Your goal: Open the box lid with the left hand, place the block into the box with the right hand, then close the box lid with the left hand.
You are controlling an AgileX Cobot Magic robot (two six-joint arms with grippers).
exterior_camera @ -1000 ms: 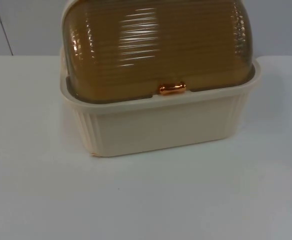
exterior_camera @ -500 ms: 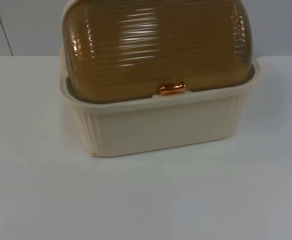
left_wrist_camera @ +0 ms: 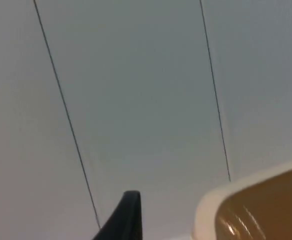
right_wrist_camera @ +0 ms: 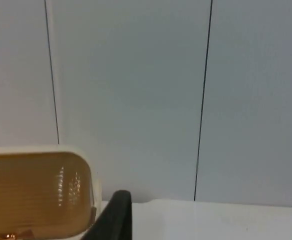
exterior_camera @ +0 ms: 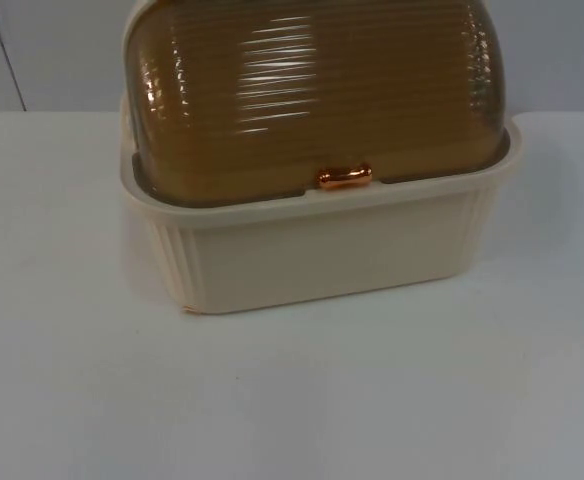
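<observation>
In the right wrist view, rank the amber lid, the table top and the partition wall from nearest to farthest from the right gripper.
1. Amber lid, beside the right gripper's fingertip.
2. Table top, just beyond; nearly tied with the lid.
3. Partition wall, behind both.

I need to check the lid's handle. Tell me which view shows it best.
The top view: the copper handle sits in full at the closed amber lid's front edge, above the cream box. The right wrist view catches a sliver of it; the left wrist view shows a lid corner.
</observation>
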